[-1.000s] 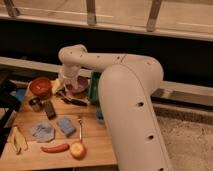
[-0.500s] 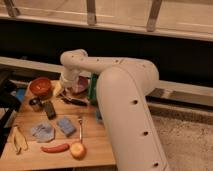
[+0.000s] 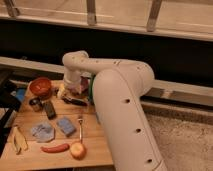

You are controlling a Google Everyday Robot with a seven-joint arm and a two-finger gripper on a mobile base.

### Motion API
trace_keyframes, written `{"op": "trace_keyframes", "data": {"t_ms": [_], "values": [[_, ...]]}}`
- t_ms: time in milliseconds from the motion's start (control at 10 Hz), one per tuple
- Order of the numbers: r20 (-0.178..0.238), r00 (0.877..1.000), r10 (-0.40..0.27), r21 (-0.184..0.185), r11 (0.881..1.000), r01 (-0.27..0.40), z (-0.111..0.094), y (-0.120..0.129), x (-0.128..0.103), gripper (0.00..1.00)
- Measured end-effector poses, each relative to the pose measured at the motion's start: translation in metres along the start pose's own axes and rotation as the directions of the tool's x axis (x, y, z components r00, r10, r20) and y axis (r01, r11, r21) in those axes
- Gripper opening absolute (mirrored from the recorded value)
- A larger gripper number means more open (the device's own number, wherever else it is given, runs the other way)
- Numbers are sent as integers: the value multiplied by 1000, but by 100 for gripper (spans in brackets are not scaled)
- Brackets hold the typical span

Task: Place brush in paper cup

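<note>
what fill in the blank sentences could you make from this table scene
1. The gripper hangs over the far side of the wooden table, just right of the ____ bowl.
2. The sponge lying just left of the fork is ____ in colour.
3. The banana lies near the table's ____ edge as the camera sees it.

Missing words: red; blue; left

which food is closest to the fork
The round orange fruit, right by the fork; the red piece and banana lie farther left. Gripper hovers at the table's back.
</note>
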Motion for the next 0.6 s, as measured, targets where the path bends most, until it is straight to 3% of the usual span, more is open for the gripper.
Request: {"op": "trace_keyframes", "data": {"t_ms": [600], "values": [[-65,997,33,-7,999,-33,33,-16,9,78]]}}
